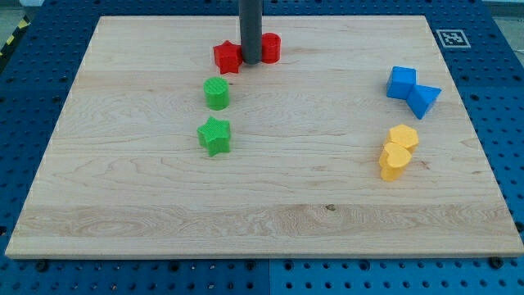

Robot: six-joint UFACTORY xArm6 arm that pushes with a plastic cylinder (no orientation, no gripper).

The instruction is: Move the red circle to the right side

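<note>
The red circle (269, 48) sits near the view's top, just right of the dark rod. A red star (227, 56) sits just left of the rod. My tip (250, 61) stands between the two red blocks, close against both. The rod hides part of the red circle's left side.
A green circle (217, 93) and a green star (214, 135) lie below the red star. At the view's right are a blue cube (401, 82), a blue triangle (424, 100) and two yellow blocks (403, 136) (394, 161). The wooden board (270, 205) has a marker tag (452, 38) past its top right corner.
</note>
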